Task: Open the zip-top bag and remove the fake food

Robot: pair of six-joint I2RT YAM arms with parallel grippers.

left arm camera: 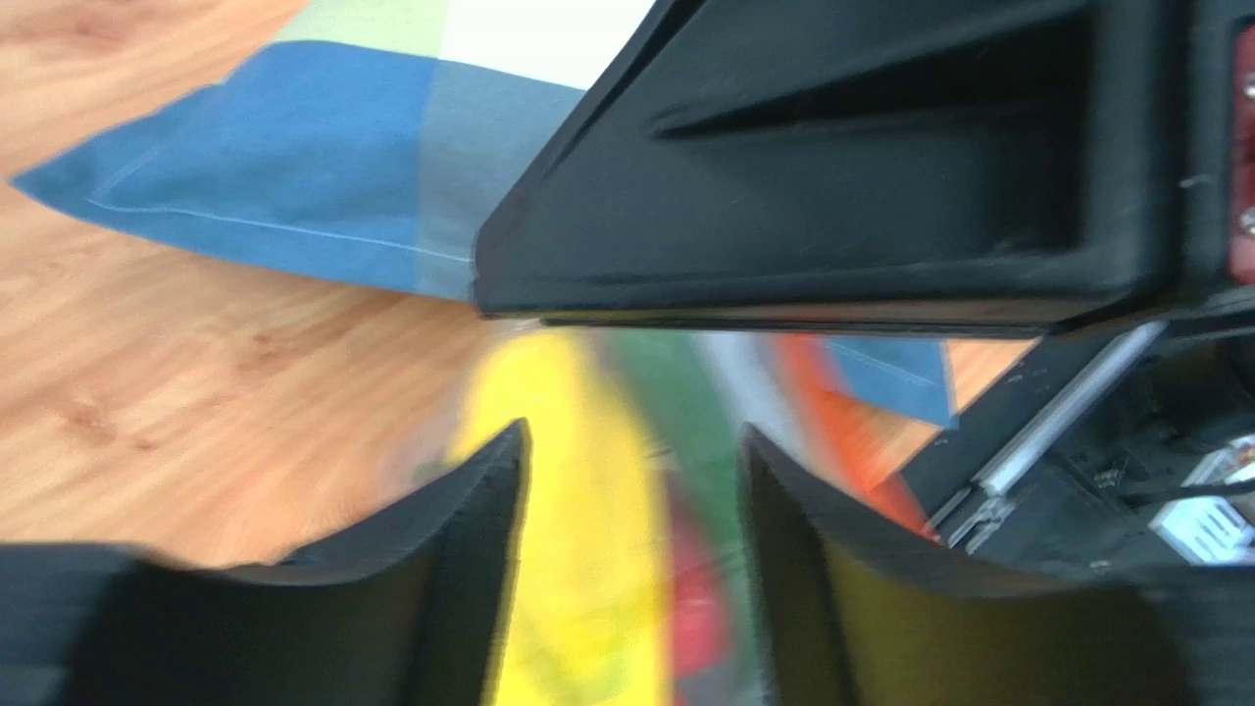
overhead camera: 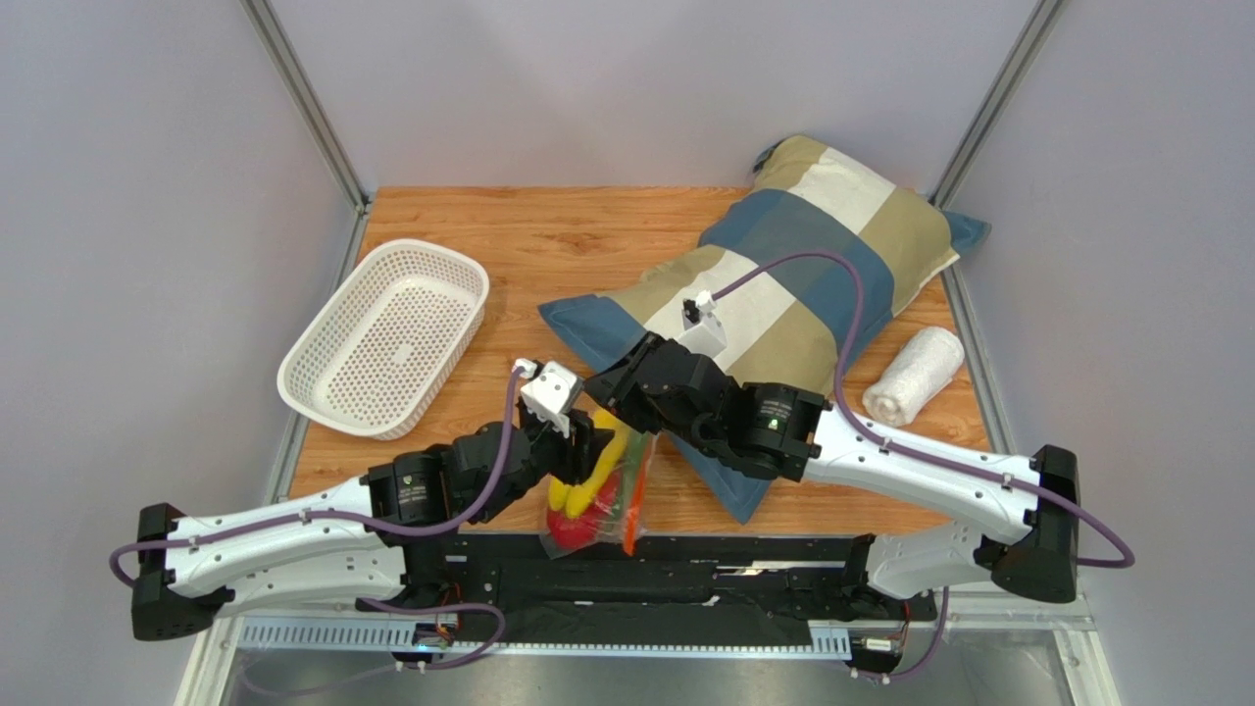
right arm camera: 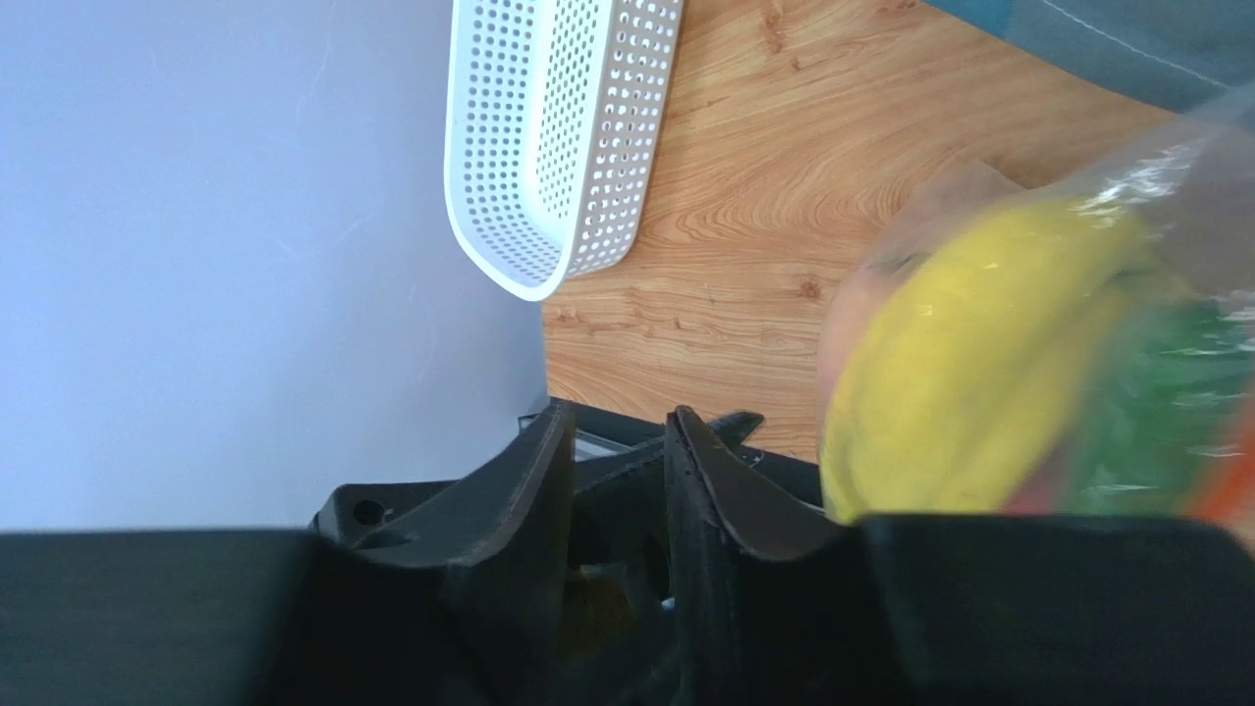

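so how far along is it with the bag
Early. Done: nothing visible; the fake food is still inside the zip-top bag at the near edge of the table, and the white basket holds nothing. In hand: the left pincer and right pincer both crowd the bag's top, though a grip on it can't be confirmed. Left: open the bag and take the food out.
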